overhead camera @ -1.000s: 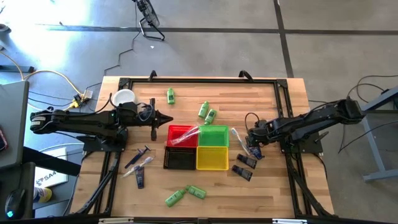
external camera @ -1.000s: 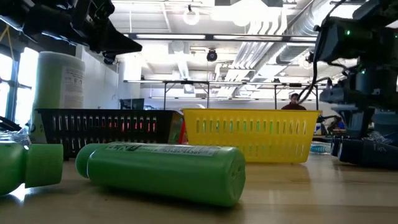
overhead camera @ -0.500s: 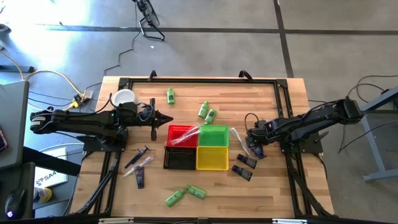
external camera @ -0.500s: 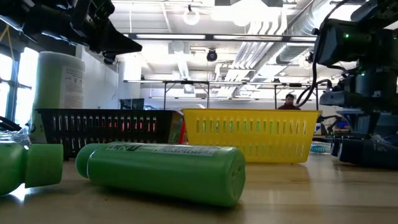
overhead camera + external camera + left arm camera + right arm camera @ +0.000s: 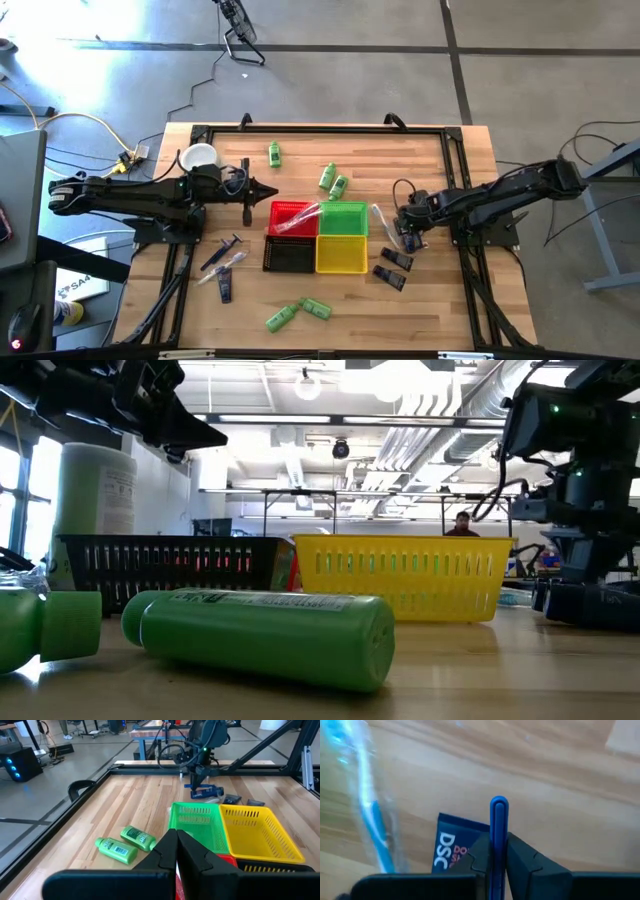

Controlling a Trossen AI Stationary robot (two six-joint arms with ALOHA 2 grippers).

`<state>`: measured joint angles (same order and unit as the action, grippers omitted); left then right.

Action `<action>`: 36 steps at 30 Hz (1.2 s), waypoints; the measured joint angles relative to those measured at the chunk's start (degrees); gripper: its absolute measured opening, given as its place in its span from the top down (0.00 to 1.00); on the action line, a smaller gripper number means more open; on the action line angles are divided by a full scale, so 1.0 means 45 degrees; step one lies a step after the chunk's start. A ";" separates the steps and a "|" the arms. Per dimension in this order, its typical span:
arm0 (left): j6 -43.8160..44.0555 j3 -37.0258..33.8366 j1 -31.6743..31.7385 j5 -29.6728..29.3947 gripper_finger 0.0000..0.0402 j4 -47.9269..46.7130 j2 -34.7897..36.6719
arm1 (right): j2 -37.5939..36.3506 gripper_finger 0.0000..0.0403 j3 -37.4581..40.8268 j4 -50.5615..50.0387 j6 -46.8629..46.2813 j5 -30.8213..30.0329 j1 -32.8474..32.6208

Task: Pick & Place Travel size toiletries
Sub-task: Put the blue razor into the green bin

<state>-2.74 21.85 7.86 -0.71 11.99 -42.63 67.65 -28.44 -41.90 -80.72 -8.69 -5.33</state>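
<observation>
Since a second ago, our right gripper [image 5: 498,851] has closed onto a blue razor [image 5: 498,827]; in the right wrist view its slim, round-ended handle stands upright, pinched between the two fingers. Beneath it lies a blue packet [image 5: 451,846] with white lettering, and beside that a clear-wrapped toothbrush [image 5: 372,817] on the table [image 5: 440,300].

From above, we see this grip just right of the green basket [image 5: 343,217], with two dark tubes [image 5: 392,269] lying near the yellow basket [image 5: 341,253]. We cannot tell from that height whether the held razor is off the wood.

Other toiletries are scattered: two green bottles [image 5: 333,180] behind the baskets, a single green bottle [image 5: 274,153] farther back, a front pair of green bottles [image 5: 297,312] near the table's edge, and slim sticks with a dark tube [image 5: 224,264] left of the black basket [image 5: 290,255]. A clear stick [image 5: 305,214] rests across the red basket [image 5: 291,217].

Our left gripper [image 5: 268,189] hangs beside the red basket, fingers pressed together on nothing, close to the white cup [image 5: 198,157].
</observation>
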 joint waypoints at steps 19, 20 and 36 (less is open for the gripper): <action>0.0000 0.0000 0.0001 -0.0004 1.00 -0.0031 0.0000 | -0.1032 0.93 -0.1503 -0.0758 0.2197 -0.3256 0.0020; 0.0000 0.0001 0.0001 -0.0005 1.00 -0.0031 0.0000 | -0.1084 0.93 -0.1633 -0.0754 0.2420 -0.3408 0.0020; 0.0005 0.0000 0.0004 -0.0005 1.00 -0.0031 0.0000 | -0.1562 0.92 -0.2420 0.3685 0.7440 -0.4204 0.0020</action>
<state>-2.72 21.85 7.88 -0.73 11.86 -42.63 60.62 -39.33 -25.32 -47.24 -27.60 -5.23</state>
